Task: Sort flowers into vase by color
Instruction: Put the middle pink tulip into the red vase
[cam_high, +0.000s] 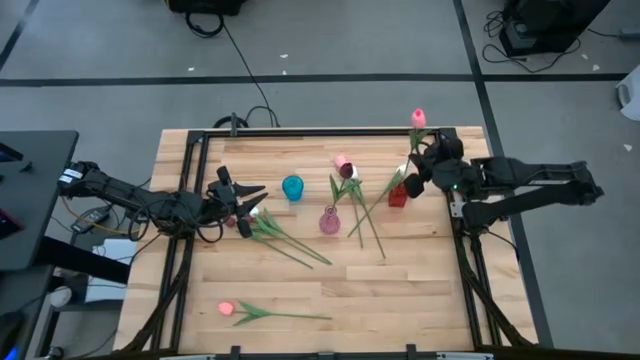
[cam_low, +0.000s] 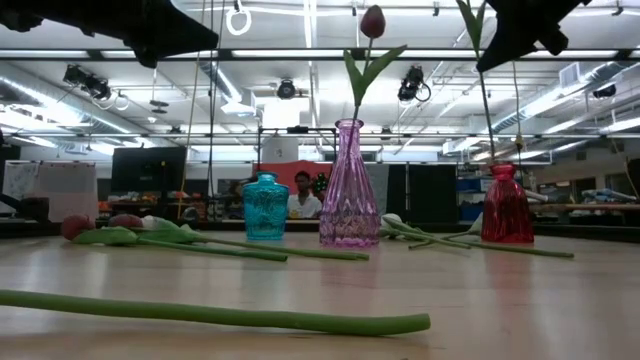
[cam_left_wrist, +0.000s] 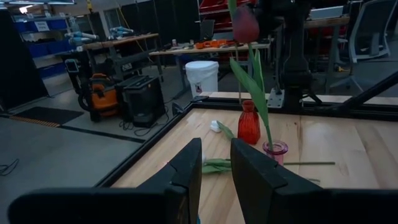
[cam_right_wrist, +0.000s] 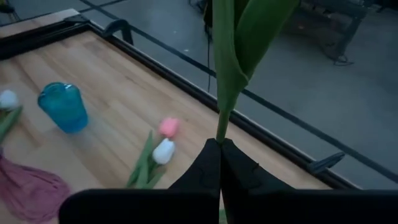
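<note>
The right gripper (cam_high: 418, 160) is hanging over the red vase (cam_high: 397, 194) at the far right of the surface (cam_high: 420, 290). Its fingers are clenching the stem of a pink tulip (cam_high: 418, 118), as the right wrist view shows, with the head standing well above the grip. The left gripper (cam_high: 240, 200) is hovering by the loose tulips (cam_high: 262, 225) left of the blue vase (cam_high: 292, 187); its fingers are standing partly apart and gripping nothing.

A maroon tulip (cam_low: 372, 22) is standing in the pink vase (cam_low: 349, 190). Other flowers are lying flat between the vases, and one pink flower (cam_high: 228, 309) is lying alone near the front edge.

Judgement: these flowers are light, with thin stems that are probably bending and swaying under the head. A pinch on the lower bare stem is likely giving best control; leaves and head would crush or slip. The vases are narrow-necked and look tippable, so the stem tip needs steady vertical entry.
</note>
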